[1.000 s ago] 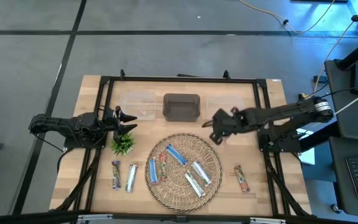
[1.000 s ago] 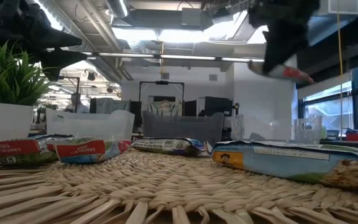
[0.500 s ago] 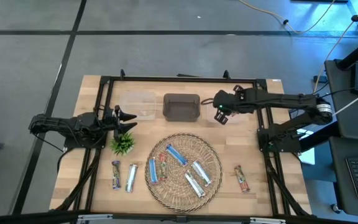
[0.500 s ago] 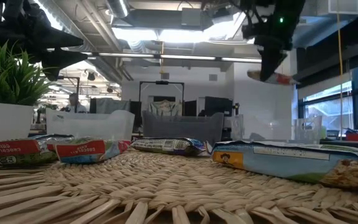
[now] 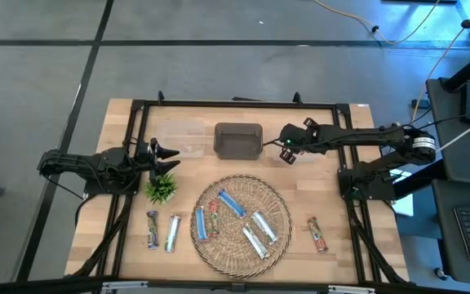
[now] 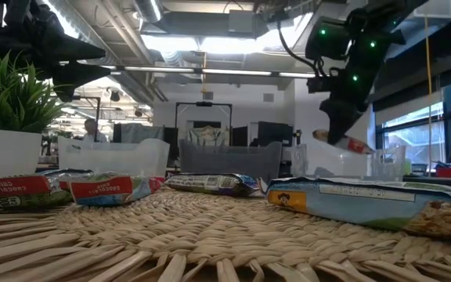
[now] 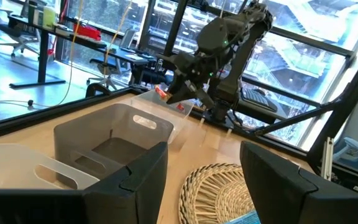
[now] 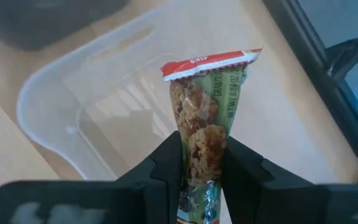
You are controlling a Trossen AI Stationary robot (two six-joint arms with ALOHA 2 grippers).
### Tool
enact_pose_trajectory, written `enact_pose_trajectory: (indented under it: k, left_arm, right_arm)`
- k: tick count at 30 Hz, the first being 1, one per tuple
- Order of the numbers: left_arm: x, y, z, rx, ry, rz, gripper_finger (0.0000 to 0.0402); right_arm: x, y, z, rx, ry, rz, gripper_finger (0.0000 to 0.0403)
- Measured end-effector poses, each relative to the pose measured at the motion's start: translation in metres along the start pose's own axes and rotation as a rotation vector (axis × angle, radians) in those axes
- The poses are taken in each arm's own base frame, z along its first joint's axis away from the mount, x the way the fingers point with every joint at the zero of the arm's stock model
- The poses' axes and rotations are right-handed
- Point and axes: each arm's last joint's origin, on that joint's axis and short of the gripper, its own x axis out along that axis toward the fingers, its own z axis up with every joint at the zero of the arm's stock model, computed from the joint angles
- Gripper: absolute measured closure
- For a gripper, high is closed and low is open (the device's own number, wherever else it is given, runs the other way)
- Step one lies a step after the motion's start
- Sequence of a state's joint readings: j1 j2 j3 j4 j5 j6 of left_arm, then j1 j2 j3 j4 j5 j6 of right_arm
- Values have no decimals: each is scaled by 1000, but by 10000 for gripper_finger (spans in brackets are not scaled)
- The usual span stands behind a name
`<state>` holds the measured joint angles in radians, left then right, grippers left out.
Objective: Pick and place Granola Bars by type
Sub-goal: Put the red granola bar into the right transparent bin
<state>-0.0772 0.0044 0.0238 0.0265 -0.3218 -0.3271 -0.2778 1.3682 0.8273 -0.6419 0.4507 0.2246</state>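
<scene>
My right gripper (image 5: 288, 152) hovers over the right clear bin (image 5: 302, 139) at the table's far side, shut on a brown-red-green granola bar (image 8: 202, 124). The low view shows that bar (image 6: 343, 142) under the gripper (image 6: 337, 125). Several blue and silvery bars and one brown-red-green bar lie flat on the round wicker tray (image 5: 261, 191). Two bars (image 5: 161, 231) lie on the table left of the tray, one (image 5: 317, 233) lies right of it. My left gripper (image 5: 166, 155) waits open above the small plant (image 5: 161, 189). My right gripper pinches the granola bar between its two fingers (image 8: 166, 162) at the bar's middle part (image 8: 199, 152). The red-edged end (image 8: 211, 61) sticks out past the fingertips. The fingers slant down from above. The bar is lifted clear above the clear bin (image 8: 98, 106), tilted.
Three bins stand in a row at the far edge: a clear one (image 5: 179, 136), a grey one (image 5: 238, 140) and the right clear one. A black frame (image 5: 235, 104) runs around the table. Bare wood shows near the tray's right side (image 5: 333, 204).
My right gripper has carried the bar from above the tray's far right side toward the table's far edge, turned about over the right clear bin, then come down closer to the bin. The bar stays in its fingers.
</scene>
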Motion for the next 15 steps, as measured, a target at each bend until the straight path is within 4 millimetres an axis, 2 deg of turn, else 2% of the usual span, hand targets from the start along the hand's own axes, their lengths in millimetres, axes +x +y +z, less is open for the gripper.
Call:
enact_pose_trajectory:
  k: [15]
  left_arm:
    - [0,0,0,0,-1,3,206]
  right_arm:
    - [18,3,-17,-11,-21,-1,305]
